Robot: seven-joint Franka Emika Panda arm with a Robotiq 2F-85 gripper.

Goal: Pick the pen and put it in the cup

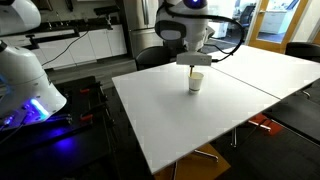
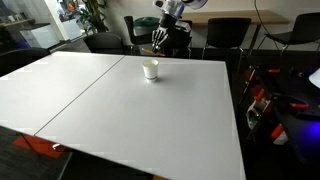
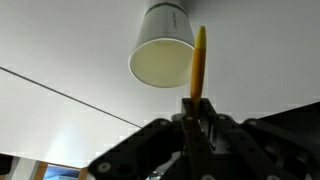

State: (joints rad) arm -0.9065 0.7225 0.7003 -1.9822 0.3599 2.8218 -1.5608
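In the wrist view my gripper (image 3: 198,108) is shut on the pen (image 3: 199,62), a thin yellowish stick that points away from the jaws. The pen's far end lies over the right side of the rim of the white cup (image 3: 162,55), whose open mouth faces the camera. In both exterior views the cup (image 1: 196,82) (image 2: 151,70) stands upright on the white table. The gripper (image 1: 194,63) (image 2: 160,38) hangs just above the cup. The pen is small but can be made out in the exterior views.
The white table (image 1: 210,110) (image 2: 130,110) is made of two tops with a seam between them (image 3: 70,95). Black chairs (image 2: 225,35) stand behind the far edge. A second robot base with blue light (image 1: 25,95) stands beside the table.
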